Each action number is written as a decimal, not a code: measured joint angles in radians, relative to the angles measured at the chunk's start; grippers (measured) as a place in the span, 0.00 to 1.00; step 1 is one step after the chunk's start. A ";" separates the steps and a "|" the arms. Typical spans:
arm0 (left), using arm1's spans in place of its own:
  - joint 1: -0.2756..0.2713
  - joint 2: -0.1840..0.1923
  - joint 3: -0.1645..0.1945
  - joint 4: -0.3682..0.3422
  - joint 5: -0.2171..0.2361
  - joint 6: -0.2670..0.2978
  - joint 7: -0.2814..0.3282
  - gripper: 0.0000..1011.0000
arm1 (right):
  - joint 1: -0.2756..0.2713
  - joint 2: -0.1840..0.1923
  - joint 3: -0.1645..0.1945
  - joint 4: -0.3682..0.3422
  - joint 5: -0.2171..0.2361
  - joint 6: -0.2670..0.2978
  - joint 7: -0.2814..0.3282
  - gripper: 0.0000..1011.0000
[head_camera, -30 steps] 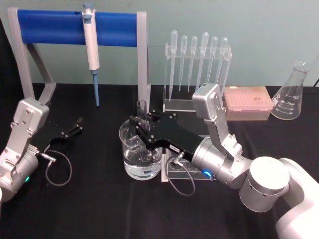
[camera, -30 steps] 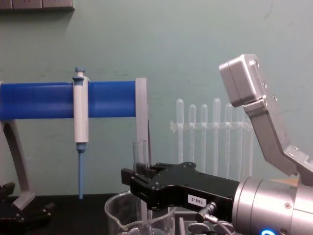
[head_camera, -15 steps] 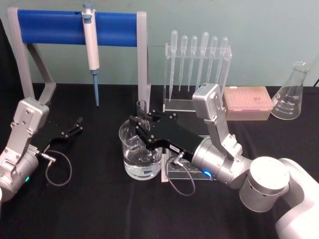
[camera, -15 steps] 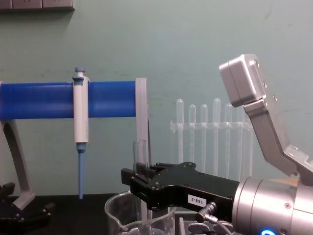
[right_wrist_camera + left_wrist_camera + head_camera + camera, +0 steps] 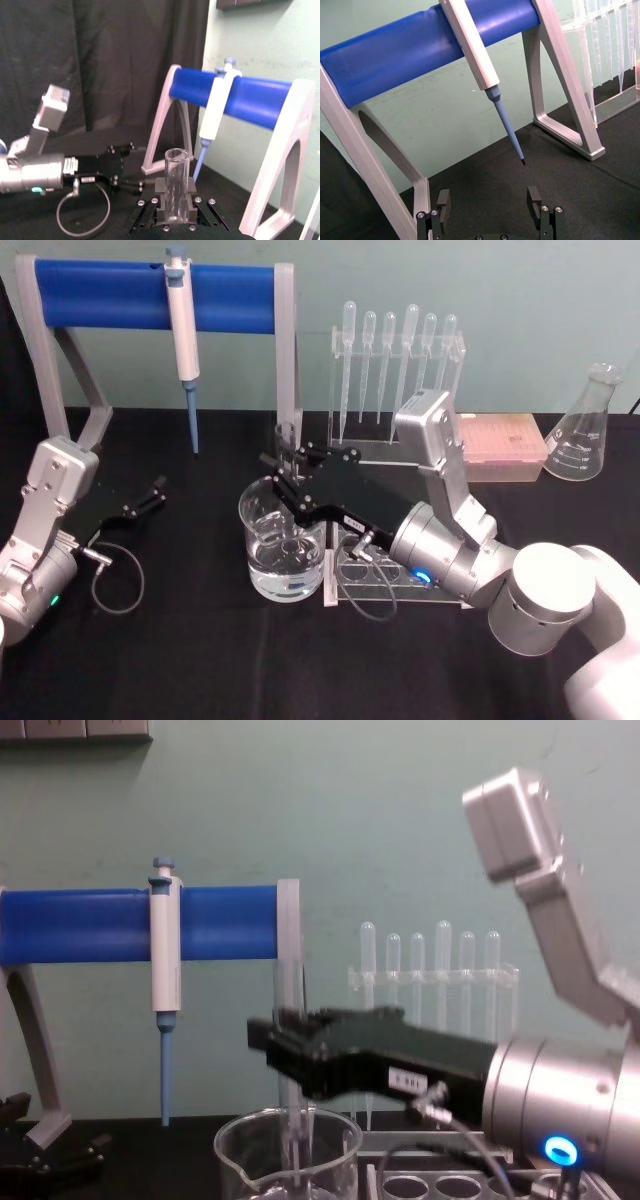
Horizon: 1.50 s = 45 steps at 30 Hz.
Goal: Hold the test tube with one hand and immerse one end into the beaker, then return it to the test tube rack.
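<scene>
Gripping the test tube (image 5: 286, 445) between its closed fingers, the right gripper (image 5: 288, 483) sits above the beaker (image 5: 282, 550), higher than it was half a second ago; in the chest view the black gripper body, which then lay level with the beaker rim, now stands clear above it. The tube has risen with it, its open rim now overlapping the grey post of the blue pipette stand (image 5: 150, 293) in the head view.

The tube's long axis is upright, open rim at the top and closed end pointing down into the beaker. The chest view shows the lower part of the tube (image 5: 292, 1130) reaching below the beaker rim (image 5: 290, 1125); whether its tip touches the liquid cannot be told. The right wrist view shows the tube (image 5: 176, 185) standing straight up from the gripper (image 5: 176, 212), clamped near its upper part, with the open rim uppermost.

The beaker stands on the black bench (image 5: 200, 640), just beside a clear tube rack (image 5: 375, 575) lying under the right arm. The head view shows liquid in the beaker's lower part.

The left gripper (image 5: 145, 500) rests on the bench at the left, well apart from the beaker; the left wrist view shows its fingers (image 5: 534, 200) spread apart, facing a pipette (image 5: 480, 65) hung on the stand.
</scene>
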 joint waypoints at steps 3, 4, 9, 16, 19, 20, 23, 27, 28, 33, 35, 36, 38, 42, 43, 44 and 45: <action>0.000 0.000 0.000 0.000 0.000 0.000 0.000 0.99 | 0.001 0.009 0.006 -0.044 0.000 0.020 -0.002 0.22; 0.000 0.000 0.000 0.000 0.000 0.000 0.000 0.99 | 0.001 0.011 0.009 -0.057 0.001 0.025 -0.002 0.22; 0.000 0.000 0.000 0.000 0.000 0.000 0.000 0.99 | 0.018 0.031 0.034 -0.158 0.026 0.076 -0.006 0.22; 0.000 0.000 0.000 0.000 0.000 0.000 0.000 0.99 | 0.041 0.066 0.058 -0.260 0.058 0.162 -0.023 0.22; 0.000 0.000 0.000 0.000 0.000 0.000 0.000 0.99 | 0.032 0.089 0.073 -0.302 0.065 0.194 -0.044 0.22; 0.000 0.000 0.000 0.000 0.000 0.000 0.000 0.99 | 0.020 0.101 0.082 -0.324 0.068 0.205 -0.056 0.22; 0.000 0.000 0.000 0.000 0.000 0.000 0.000 0.99 | -0.006 0.122 0.099 -0.354 0.071 0.214 -0.075 0.22; 0.000 0.000 0.000 0.000 0.000 0.000 0.000 0.99 | -0.076 0.161 0.141 -0.406 0.076 0.217 -0.114 0.22; 0.000 0.000 0.000 0.000 0.000 0.000 0.000 0.99 | -0.089 0.167 0.149 -0.414 0.076 0.217 -0.120 0.22; 0.000 0.000 0.000 0.000 0.000 0.000 0.000 0.99 | -0.169 0.193 0.185 -0.440 0.072 0.212 -0.150 0.22; 0.000 0.000 0.000 0.000 0.000 0.000 0.000 0.99 | -0.189 0.196 0.194 -0.441 0.070 0.206 -0.156 0.22; 0.000 0.000 0.000 0.000 0.000 0.000 0.000 0.99 | -0.197 0.196 0.197 -0.440 0.069 0.202 -0.158 0.22; 0.000 0.000 0.000 0.000 0.000 0.000 0.000 0.99 | -0.224 0.193 0.202 -0.427 0.064 0.183 -0.161 0.22; 0.000 0.000 0.000 0.000 0.000 0.000 0.000 0.99 | -0.237 0.186 0.201 -0.406 0.054 0.162 -0.158 0.22; 0.000 0.000 0.000 0.000 0.000 0.000 0.000 0.99 | -0.240 0.181 0.198 -0.395 0.046 0.155 -0.157 0.22; 0.000 0.000 0.000 0.000 0.000 0.000 0.000 0.99 | -0.241 0.179 0.197 -0.390 0.043 0.152 -0.157 0.22; 0.000 0.000 0.000 0.000 0.000 0.000 0.000 0.99 | -0.243 0.173 0.196 -0.378 0.037 0.146 -0.156 0.22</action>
